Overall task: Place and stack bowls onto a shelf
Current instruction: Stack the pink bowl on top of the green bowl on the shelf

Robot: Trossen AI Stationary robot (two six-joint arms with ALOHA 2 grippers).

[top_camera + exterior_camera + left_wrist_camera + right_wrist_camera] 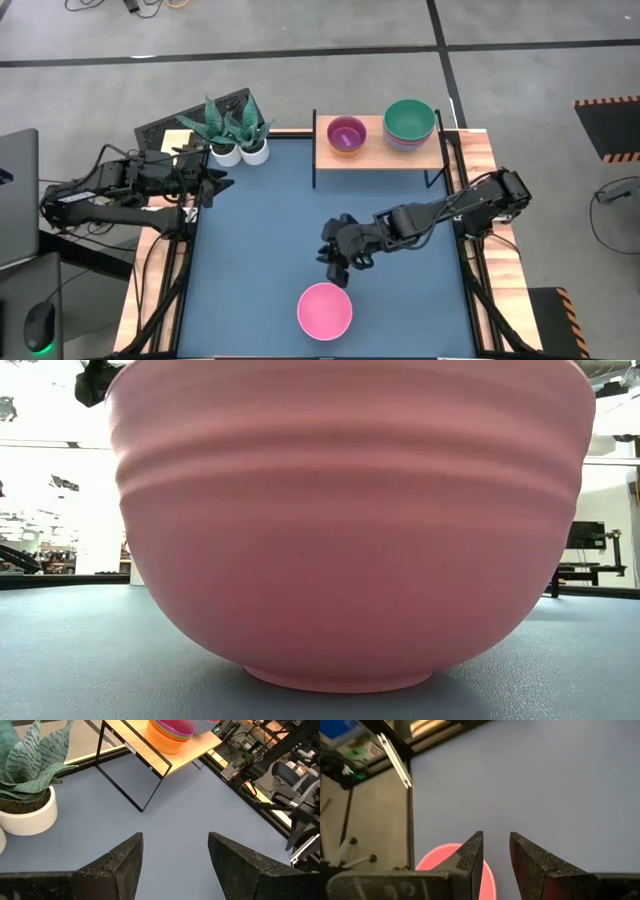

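Note:
A pink bowl stands upright on its foot ring on the blue table near the near edge. My right gripper hovers just to the far side of it, its fingers a narrow gap apart and empty; the bowl's rim shows behind one finger. The light-wood shelf stands at the far edge and bears a stack with a purple bowl on top and a stack with a green bowl on top. My left gripper waits open at the table's left side.
Two white pots with green plants stand at the far left, close to my left gripper, and one pot shows in the left wrist view. The shelf's thin black legs reach down to the table. Wooden rails run along both sides of the table.

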